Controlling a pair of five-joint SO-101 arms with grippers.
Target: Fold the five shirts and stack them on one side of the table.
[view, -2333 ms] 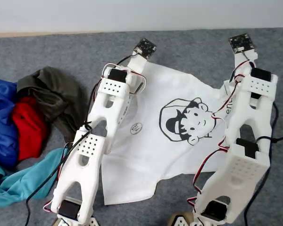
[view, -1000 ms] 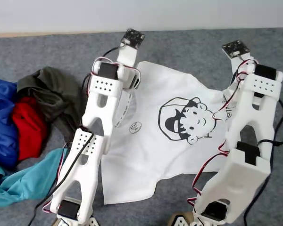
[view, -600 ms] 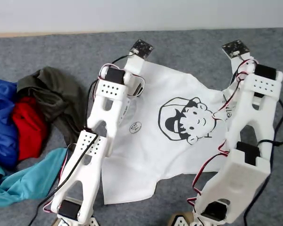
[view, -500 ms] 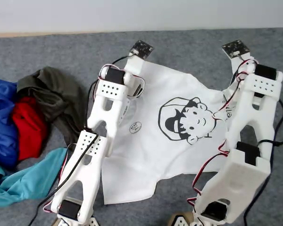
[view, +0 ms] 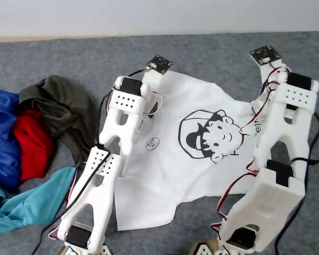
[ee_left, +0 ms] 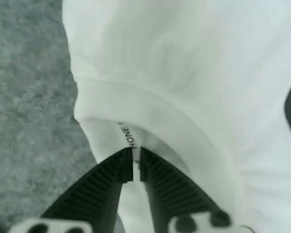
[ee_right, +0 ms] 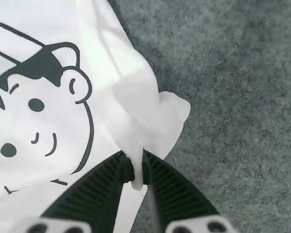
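While both claws (ee_left: 132, 167) (ee_right: 134, 170) seemingly pinch it, the white shirt (view: 165, 175) lies spread.

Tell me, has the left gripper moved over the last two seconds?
Yes. The left gripper, shut on the white shirt, pushed out toward the far wall and then drew back toward the arm's base, judged against the unmoved pile of clothes.

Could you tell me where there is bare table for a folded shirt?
Bare: the table strip beyond the white shirt, and the far corner past the shirt pile. Crowded: the pile's side and the shirt-covered middle.
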